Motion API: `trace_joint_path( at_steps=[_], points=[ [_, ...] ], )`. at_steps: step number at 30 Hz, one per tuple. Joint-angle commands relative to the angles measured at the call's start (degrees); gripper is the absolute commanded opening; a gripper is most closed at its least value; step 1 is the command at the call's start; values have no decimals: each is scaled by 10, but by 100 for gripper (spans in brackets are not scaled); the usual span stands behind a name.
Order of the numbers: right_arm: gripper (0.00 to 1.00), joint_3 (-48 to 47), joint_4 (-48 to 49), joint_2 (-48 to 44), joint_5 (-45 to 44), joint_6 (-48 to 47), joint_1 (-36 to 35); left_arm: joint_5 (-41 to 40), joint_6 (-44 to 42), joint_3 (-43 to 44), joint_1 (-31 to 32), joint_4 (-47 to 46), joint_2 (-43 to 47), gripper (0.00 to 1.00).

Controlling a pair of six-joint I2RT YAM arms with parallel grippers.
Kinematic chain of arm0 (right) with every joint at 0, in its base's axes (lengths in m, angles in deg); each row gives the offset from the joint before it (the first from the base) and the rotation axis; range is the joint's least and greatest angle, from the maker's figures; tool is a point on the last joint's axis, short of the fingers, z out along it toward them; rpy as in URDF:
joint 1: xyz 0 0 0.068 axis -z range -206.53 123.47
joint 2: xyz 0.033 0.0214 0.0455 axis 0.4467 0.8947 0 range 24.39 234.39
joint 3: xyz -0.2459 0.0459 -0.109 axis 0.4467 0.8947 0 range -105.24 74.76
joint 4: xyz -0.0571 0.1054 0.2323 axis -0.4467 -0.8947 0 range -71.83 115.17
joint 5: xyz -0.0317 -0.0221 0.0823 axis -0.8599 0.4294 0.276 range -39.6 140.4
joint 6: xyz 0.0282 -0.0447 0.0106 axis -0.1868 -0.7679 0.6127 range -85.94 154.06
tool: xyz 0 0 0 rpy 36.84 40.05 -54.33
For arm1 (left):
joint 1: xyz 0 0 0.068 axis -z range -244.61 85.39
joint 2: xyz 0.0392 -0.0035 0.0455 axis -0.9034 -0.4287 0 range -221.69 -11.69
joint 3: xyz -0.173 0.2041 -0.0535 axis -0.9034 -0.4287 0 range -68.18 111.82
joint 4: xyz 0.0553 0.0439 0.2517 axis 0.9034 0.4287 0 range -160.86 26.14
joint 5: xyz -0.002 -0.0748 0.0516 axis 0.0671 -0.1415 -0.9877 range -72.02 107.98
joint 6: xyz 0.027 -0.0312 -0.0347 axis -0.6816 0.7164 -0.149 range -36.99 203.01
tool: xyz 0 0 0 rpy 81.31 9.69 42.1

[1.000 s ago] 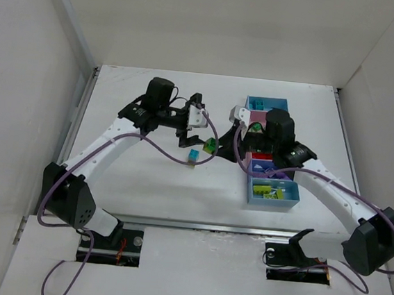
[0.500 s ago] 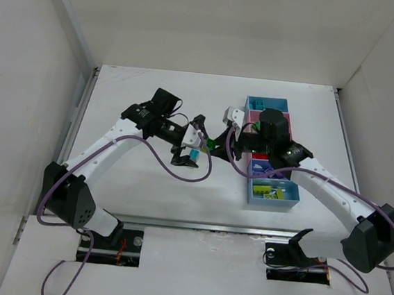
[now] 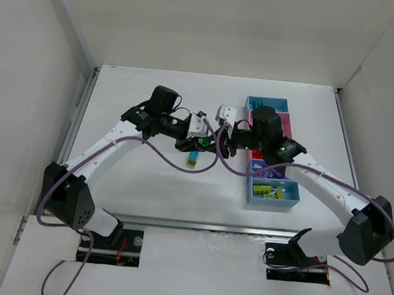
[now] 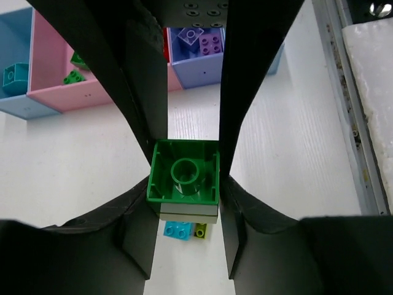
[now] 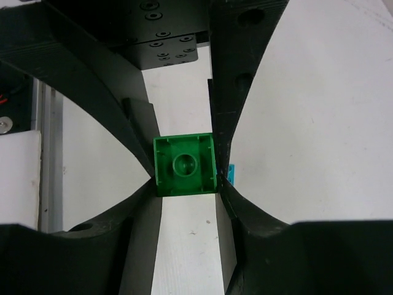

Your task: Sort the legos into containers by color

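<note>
Legos [image 3: 268, 190] in yellow-green are lying in the nearest, light blue bin of the containers [image 3: 273, 201]; to its left a teal lego [image 4: 178, 230] and a loose yellow-green lego [image 4: 201, 230] are sitting side by side on the white table [image 3: 131, 183]; just beyond, the left gripper [image 4: 185, 187] and right gripper [image 5: 184, 178] are facing each other tip to tip, both clamping a green lego [image 3: 203, 143] off the table; farther on, purple legos [image 4: 212, 43] are resting in the darker blue bin.

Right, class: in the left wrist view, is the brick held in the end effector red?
No, the left end effector clamps a green lego brick, hollow underside showing.
</note>
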Motion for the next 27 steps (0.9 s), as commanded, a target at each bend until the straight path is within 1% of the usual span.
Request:
trace_joint_path(
  at_steps=[1, 5, 10, 14, 17, 20, 24, 27],
  points=[
    [0, -27, 31, -12, 4, 14, -2, -31, -16, -19, 5, -22, 31, 0],
    [0, -27, 38, -40, 3, 29, 34, -70, -36, -35, 5, -22, 37, 0],
    [0, -22, 38, -81, 20, 35, 62, -95, -25, -49, 5, -33, 38, 0],
    [0, -5, 38, -110, 20, 35, 68, -139, 7, -61, 5, -58, 38, 0],
    [0, 9, 38, -127, 20, 35, 68, -160, 15, -66, 5, -72, 38, 0],
    [0, 15, 38, -133, 20, 41, 73, -174, 21, -66, 5, -66, 31, 0],
    [0, 20, 38, -145, 20, 46, 79, -216, 34, -66, 5, -66, 20, 0],
    [0, 26, 38, -145, 15, 46, 79, -216, 40, -66, 5, -66, 15, 0]
  ],
)
